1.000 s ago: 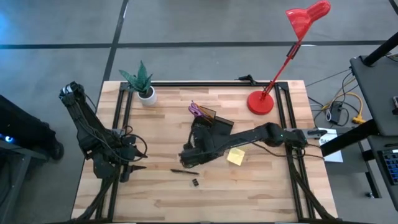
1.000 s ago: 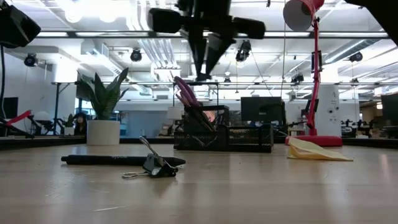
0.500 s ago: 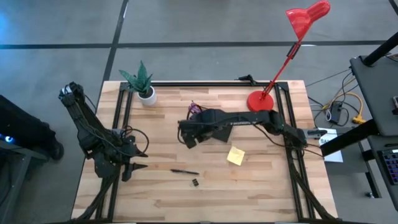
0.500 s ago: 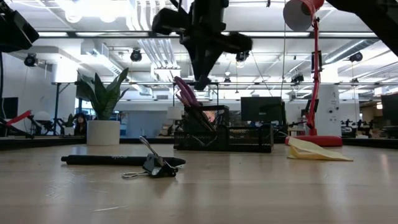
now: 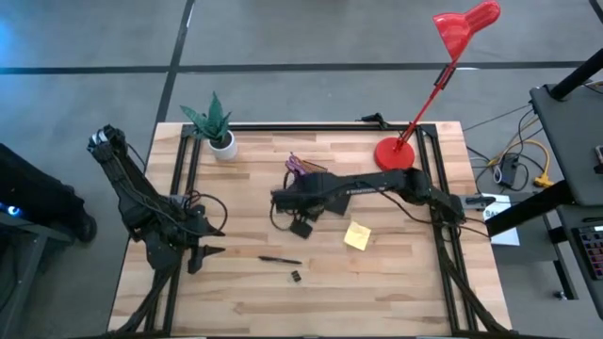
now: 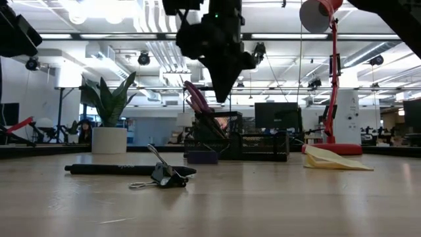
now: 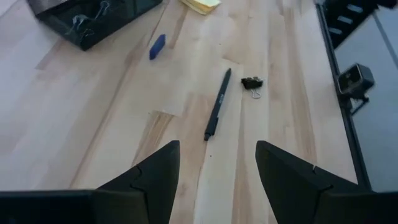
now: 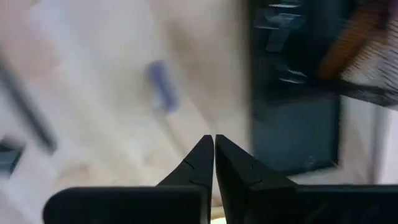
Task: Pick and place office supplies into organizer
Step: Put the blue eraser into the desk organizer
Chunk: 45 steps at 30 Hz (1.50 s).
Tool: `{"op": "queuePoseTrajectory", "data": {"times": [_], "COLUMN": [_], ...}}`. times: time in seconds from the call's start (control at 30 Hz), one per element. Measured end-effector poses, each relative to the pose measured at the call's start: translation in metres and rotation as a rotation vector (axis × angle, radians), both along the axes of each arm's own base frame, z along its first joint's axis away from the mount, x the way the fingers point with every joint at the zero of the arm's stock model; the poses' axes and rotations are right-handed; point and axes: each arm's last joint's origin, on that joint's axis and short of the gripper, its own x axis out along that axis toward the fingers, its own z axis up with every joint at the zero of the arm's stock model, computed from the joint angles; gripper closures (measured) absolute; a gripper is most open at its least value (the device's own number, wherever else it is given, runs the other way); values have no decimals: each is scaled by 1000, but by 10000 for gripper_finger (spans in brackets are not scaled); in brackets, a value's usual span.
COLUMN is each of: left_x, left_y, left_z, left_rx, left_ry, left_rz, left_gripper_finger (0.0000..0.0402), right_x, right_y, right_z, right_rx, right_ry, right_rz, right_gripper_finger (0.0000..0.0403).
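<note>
- no readable writing anywhere
- right gripper (image 8: 214,144) fingers pressed together, empty, blurred organizer (image 8: 292,93) just beyond
- left gripper (image 7: 214,163) half open, empty, pen (image 7: 217,104) ahead

Grey floor (image 5: 283,38) surrounds the wooden table (image 5: 245,301). Far room: white ceiling with strip lights (image 6: 99,8), dark monitors (image 6: 276,115), exposed ducting.

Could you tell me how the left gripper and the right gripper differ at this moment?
The left gripper is open; the right gripper is shut, holding nothing. The left one waits near the table's left edge; the right one hangs by the organizer. Both are dark and two-fingered.
</note>
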Motion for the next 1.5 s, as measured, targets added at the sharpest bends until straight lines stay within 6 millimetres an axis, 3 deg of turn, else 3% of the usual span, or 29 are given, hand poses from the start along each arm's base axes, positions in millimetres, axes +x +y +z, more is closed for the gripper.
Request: {"op": "queuePoseTrajectory", "data": {"times": [0.2,0.43,0.6,0.7,1.27,1.5], "left_x": [7,13,15,16,18,19], "left_y": [4,7,6,5,3,4], "left_z": [-2,-4,-6,-7,-10,-10], "left_rx": [-22,-9,-1,3,20,22], "left_ry": [9,19,25,31,44,46], "left_rz": [82,132,138,140,141,147], "left_gripper_finger": [205,205,205,205,205,205], "right_x": [-4,4,10,12,9,9], "right_y": [39,44,38,32,15,13], "right_z": [-21,-48,-61,-62,-96,-99], "right_rx": [-9,-24,-104,-161,-103,-67], "right_ry": [37,-2,-9,-11,-11,-17], "right_rz": [281,322,322,304,308,306], "right_gripper_finger": [358,279,254,253,283,333]}}
